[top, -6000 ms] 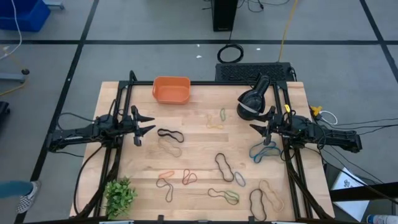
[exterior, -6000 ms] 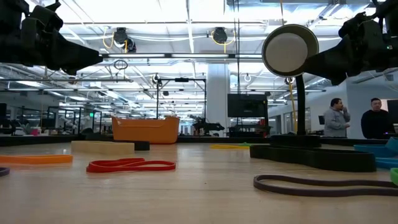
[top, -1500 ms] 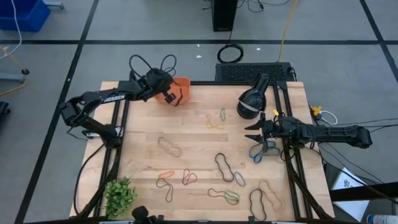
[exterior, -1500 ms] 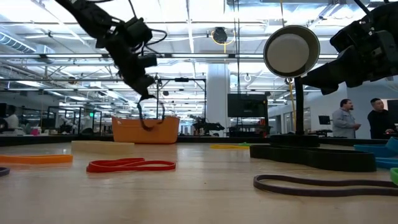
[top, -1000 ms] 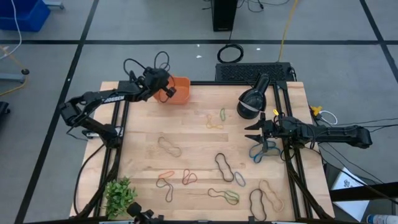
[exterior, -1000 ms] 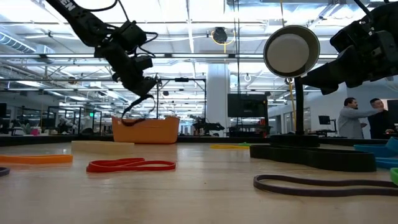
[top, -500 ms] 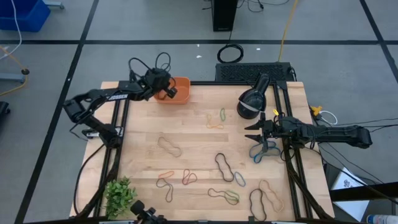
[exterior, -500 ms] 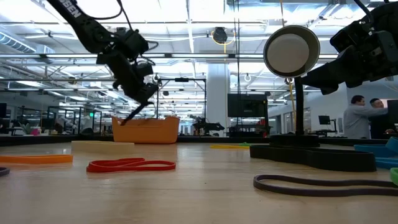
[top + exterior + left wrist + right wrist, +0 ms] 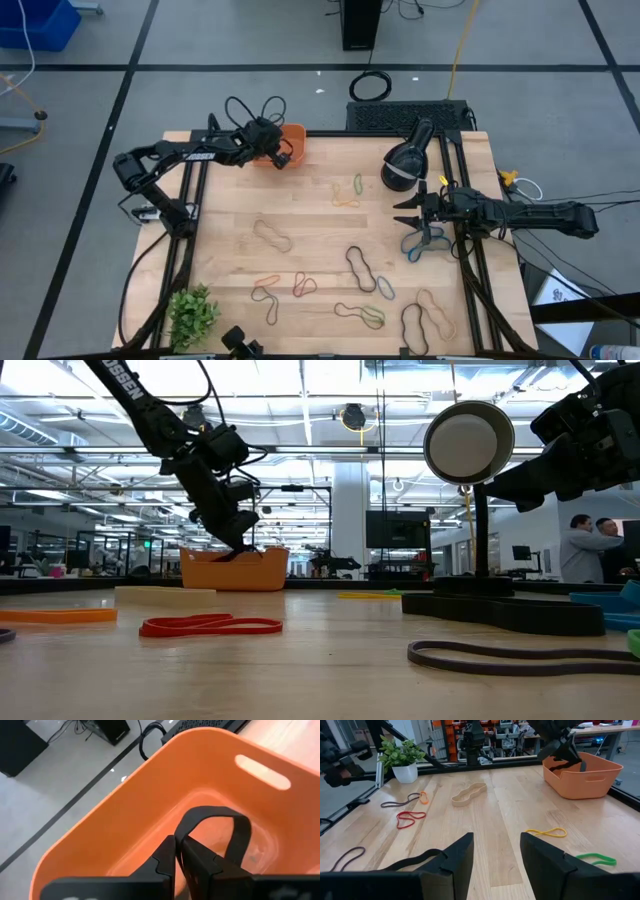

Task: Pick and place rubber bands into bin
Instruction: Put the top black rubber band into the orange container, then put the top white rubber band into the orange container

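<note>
The orange bin (image 9: 293,134) stands at the table's far left edge; it also shows in the low view (image 9: 235,572). My left gripper (image 9: 279,154) is down inside it, shut on a black rubber band (image 9: 220,820). Other rubber bands lie flat on the wood: tan (image 9: 271,236), black (image 9: 360,268), yellow and green (image 9: 348,190), orange and red (image 9: 280,288), and blue (image 9: 422,242). My right gripper (image 9: 412,214) is open and empty, above the table's right side next to the blue band. My left gripper pinches the black band between its two fingertips, at one end of the loop (image 9: 181,836). The fingers slant down into the bin from its left side. The rest of the loop (image 9: 239,827) arcs out past the fingertips inside the bin, above its floor (image 9: 260,845).
A black stand with a round head (image 9: 405,165) stands at the far right, close to my right gripper. A small potted plant (image 9: 193,312) stands at the near left corner. Several bands lie along the near edge (image 9: 425,322). People stand in the room beyond (image 9: 580,550).
My left gripper has gone from above the table's left side toward the far edge and down into the bin, carrying the black band. The band, flat on the wood before, is now inside the bin. My right arm has moved down a little.
</note>
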`<action>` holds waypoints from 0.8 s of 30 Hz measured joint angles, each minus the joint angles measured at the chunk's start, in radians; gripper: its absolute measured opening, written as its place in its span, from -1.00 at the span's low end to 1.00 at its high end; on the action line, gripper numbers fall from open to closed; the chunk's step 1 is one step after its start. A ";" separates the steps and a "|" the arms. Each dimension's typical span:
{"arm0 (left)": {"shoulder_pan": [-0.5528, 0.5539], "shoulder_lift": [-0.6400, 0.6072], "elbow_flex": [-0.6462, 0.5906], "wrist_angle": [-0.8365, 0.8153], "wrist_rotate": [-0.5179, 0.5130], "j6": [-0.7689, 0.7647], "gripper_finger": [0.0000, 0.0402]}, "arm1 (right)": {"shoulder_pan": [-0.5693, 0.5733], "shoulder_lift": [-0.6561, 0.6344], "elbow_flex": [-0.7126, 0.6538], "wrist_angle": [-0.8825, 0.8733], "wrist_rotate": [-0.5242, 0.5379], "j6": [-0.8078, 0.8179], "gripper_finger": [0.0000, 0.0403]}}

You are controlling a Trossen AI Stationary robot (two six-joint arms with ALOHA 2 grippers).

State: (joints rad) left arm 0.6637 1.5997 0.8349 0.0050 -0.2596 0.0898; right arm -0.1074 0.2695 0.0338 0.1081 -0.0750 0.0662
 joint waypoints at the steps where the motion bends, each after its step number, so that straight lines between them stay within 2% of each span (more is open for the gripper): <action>1: -0.004 0.000 0.000 0.000 -0.001 0.005 -0.83 | 0.000 0.000 0.000 0.000 0.000 0.000 -0.23; 6: -0.016 0.000 0.000 -0.001 -0.003 0.026 -0.84 | 0.000 0.000 0.000 0.000 0.000 0.000 -0.23; 11: -0.018 0.000 0.000 -0.003 -0.002 -0.021 -0.75 | 0.000 0.000 0.000 0.000 0.000 0.000 -0.23; 24: -0.050 -0.005 0.000 -0.009 -0.003 -0.002 -0.13 | 0.000 0.000 0.000 0.000 0.000 0.000 -0.23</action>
State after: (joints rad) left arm 0.6134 1.5944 0.8349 -0.0043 -0.2630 0.0875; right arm -0.1074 0.2695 0.0338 0.1081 -0.0750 0.0662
